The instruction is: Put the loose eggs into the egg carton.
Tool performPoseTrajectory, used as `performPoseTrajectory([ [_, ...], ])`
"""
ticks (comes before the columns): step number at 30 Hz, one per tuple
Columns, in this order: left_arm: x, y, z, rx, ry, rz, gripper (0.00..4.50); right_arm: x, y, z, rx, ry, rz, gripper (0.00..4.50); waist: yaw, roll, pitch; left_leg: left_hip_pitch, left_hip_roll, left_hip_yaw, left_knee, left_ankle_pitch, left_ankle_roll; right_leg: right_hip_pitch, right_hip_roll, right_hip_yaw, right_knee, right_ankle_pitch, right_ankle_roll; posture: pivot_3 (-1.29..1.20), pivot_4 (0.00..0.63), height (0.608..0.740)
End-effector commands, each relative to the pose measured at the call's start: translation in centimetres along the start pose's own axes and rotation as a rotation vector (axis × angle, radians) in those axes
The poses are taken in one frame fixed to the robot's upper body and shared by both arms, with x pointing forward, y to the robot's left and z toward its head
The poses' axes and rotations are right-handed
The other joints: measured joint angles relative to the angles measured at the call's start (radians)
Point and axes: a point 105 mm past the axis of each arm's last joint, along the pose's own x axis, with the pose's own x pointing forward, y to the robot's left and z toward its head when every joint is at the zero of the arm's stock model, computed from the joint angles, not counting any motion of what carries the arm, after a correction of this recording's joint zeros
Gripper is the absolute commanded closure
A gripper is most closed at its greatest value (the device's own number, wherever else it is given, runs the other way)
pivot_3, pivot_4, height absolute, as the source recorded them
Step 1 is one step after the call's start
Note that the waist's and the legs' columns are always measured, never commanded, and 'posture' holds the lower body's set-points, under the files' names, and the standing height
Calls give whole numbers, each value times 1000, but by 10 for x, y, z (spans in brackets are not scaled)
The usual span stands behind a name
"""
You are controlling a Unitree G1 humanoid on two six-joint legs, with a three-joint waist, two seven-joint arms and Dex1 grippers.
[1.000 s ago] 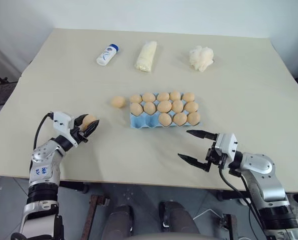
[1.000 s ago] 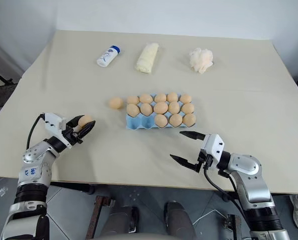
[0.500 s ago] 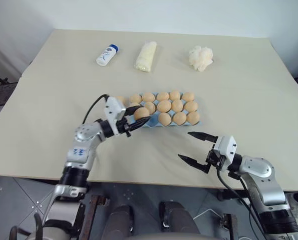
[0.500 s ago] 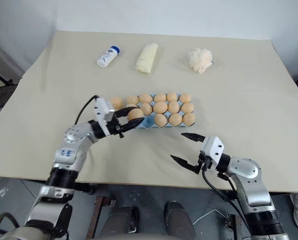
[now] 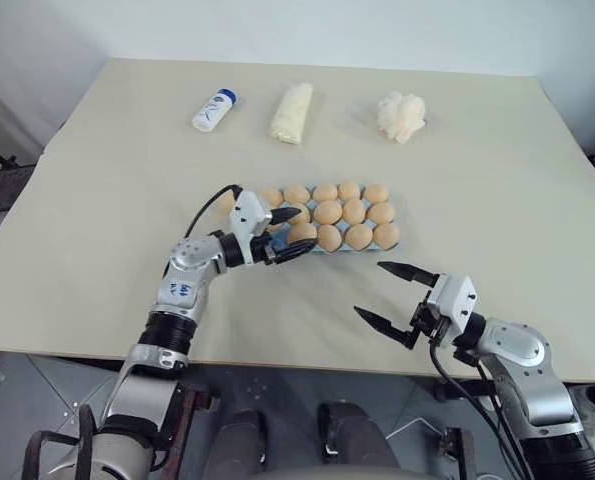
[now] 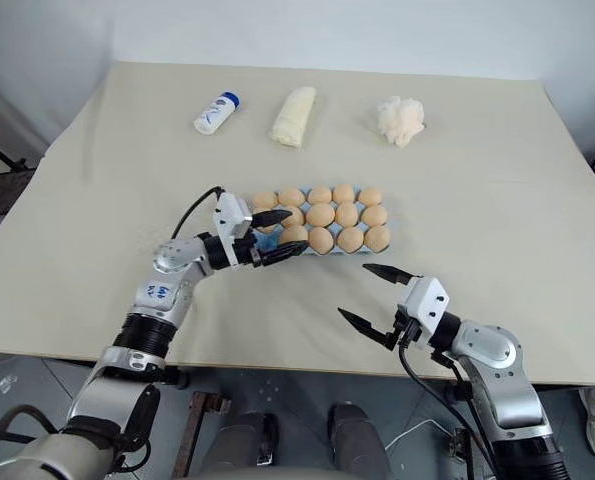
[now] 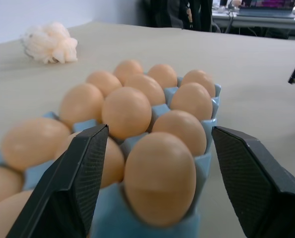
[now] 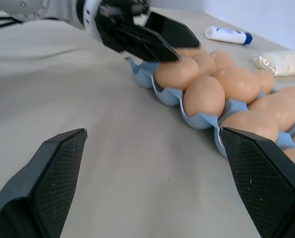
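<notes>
Beige tabletop (image 5: pixel 497 200) against a pale wall carries our work. Our left gripper (image 5: pixel 289 232) sits at the carton (image 5: pixel 277 250), its near left end, jaws parted on either side of an egg (image 7: pixel 159 176) that rests in a front cup; nothing is clamped. Our right gripper (image 5: pixel 389 292) hangs wide open and empty, near the carton's front right.

We judge the eggs (image 5: pixel 342 215) light, smooth, slippery and brittle: take one across its middle with a gentle squeeze and lower it straight into a cup.

The carton, a light-blue moulded tray, looks nearly full; we cannot count the cups behind the left gripper, nor tell whether a loose egg lies there. A bottle (image 5: pixel 214 110), a cream roll (image 5: pixel 291 113) and a fluffy clump (image 5: pixel 401 116) lie along the far edge
</notes>
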Motion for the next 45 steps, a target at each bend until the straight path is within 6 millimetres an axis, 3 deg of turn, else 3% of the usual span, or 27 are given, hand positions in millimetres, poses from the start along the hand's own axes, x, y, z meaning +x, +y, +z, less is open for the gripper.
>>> performPoseTrajectory([
  [1, -46, 16, 14, 28, -47, 76, 986, -2, -3, 10, -28, -26, -1, 0, -2, 0, 0, 0, 0, 0, 0, 0, 0, 0, 0, 0, 0, 0, 0, 0, 150, 740],
  [2, -71, 25, 14, 30, -38, 138, 986, -2, -4, 11, -27, -26, 3, 0, -6, 0, 0, 0, 0, 0, 0, 0, 0, 0, 0, 0, 0, 0, 0, 0, 150, 740],
  [4, -96, 31, 15, 36, -28, 200, 986, -3, -5, 11, -26, -27, 7, 0, -15, 0, 0, 1, 1, 0, -1, 0, -1, 0, 0, 0, 0, 0, 0, 0, 150, 740],
  [9, -160, 39, -10, -23, 70, 421, 46, -1, -6, 11, -22, -30, 21, 0, 4, 0, 0, 1, 0, -1, -1, 0, 1, 1, -3, -3, -1, 0, 0, 0, 150, 740],
  [12, -182, 34, -27, -58, 116, 504, 46, 1, -5, 11, -16, -33, 33, 0, 4, 0, 0, 0, -1, -1, -1, 0, 2, 2, -5, -3, -4, 0, 0, 0, 150, 740],
  [14, -183, 32, -30, -71, 114, 517, 46, 2, -5, 11, -15, -34, 38, 0, 8, 0, 0, 0, -1, -1, -1, 0, 3, 2, -5, -4, -4, 0, 0, 0, 150, 740],
  [20, -162, 35, -29, -77, 87, 501, 46, 4, -7, 11, -18, -36, 44, 0, 2, 0, 0, 0, -1, -1, -2, 0, 2, 1, -5, -4, -4, 0, 0, 0, 150, 740],
  [27, -106, 66, -24, -78, 57, 512, 46, 4, -8, 11, -21, -34, 37, 0, 5, 0, 0, 0, -2, -1, -1, 0, 3, 1, -5, -4, -3, 1, 2, 0, 150, 740],
  [34, -63, 91, -25, -110, 77, 542, 46, 3, -7, 12, -24, -36, 17, 0, 2, -1, 1, -2, -2, 0, -1, 0, 3, -1, -4, -5, -1, 1, 2, 0, 150, 740],
  [45, -31, 102, -33, -142, 142, 567, 46, 2, -8, 15, -34, -44, -21, 0, 4, -4, 2, -2, -3, 0, 0, 0, 2, -2, -4, -4, -1, 2, 3, 0, 150, 740],
])
